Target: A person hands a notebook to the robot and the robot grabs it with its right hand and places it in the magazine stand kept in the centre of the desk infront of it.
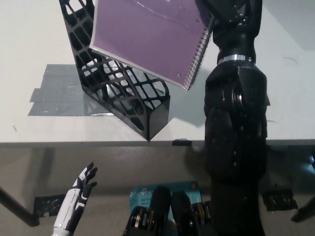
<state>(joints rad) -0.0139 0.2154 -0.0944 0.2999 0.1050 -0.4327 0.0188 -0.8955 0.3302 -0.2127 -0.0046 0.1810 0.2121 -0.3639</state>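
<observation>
White left hand (pixel 81 189) hangs idle low at the left, fingers apart. The purple notebook (pixel 147 37) hovers tilted right above the magazine stand (pixel 123 88), spiral edge toward the right hand (pixel 224 14) gripping it.
</observation>
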